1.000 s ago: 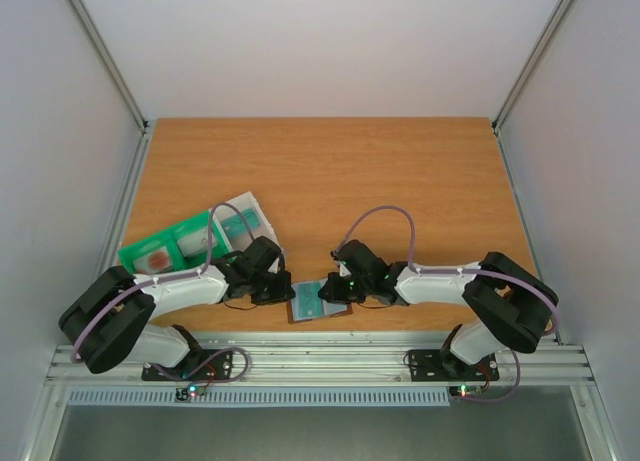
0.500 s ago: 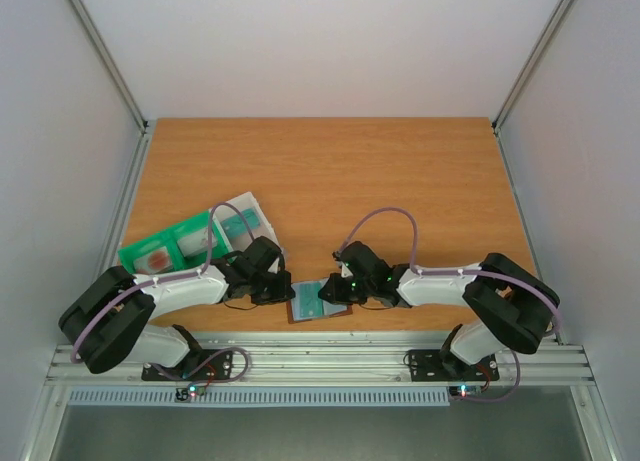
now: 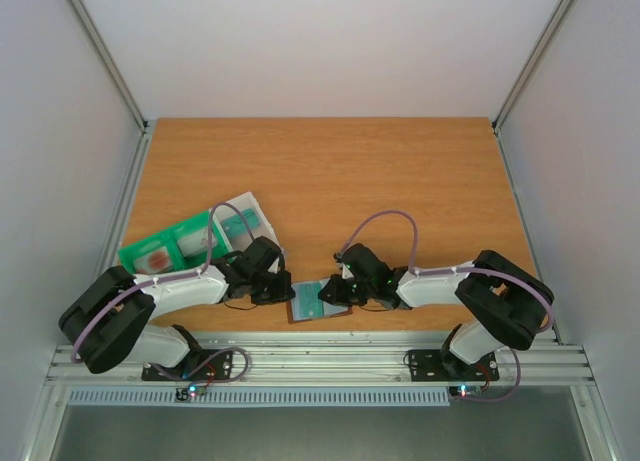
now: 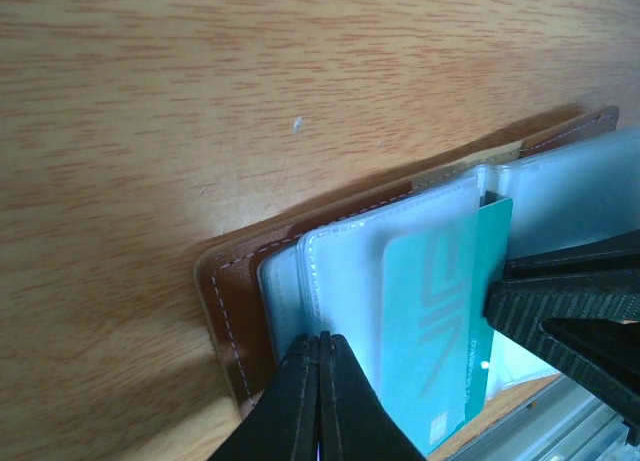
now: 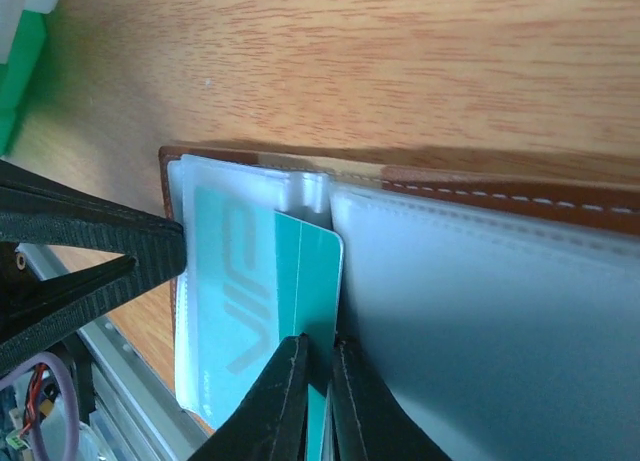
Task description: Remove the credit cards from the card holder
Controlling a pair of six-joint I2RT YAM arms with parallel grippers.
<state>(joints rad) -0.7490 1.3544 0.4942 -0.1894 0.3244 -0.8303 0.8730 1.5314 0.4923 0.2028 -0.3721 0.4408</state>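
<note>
One teal card [image 5: 320,271] is in play, already slid partway out of its clear sleeve [image 4: 340,251] in the card holder [image 3: 320,303]. The printed half is under the plastic and the plain end is bare. The holder lies open and flat at the near edge of the table [image 3: 330,171], midway between the two arms, with its brown cover showing as a rim around the sleeves.

The right gripper [image 5: 318,356] has its tips down on the bare end of the card, beside the seam between the two sleeve panels. Its fingers stand a sliver apart, and I see no firm pinch on the card. The left gripper [image 4: 320,346] is fully closed, its joined tips pressing on the left edge of the sleeve, just inside the brown rim, apparently to pin the holder down.

The step in hand looks like drawing this card free. The next move calls for a proper hold on the bare end, or steady downward pressure, then a pull to the right along the sleeve while the left tips hold their place. If the holder drags along with the card, the card will not clear.

Farther left, well apart, a green tray [image 3: 135,253] holds a pale card with a red blotch [image 3: 160,257].
</note>
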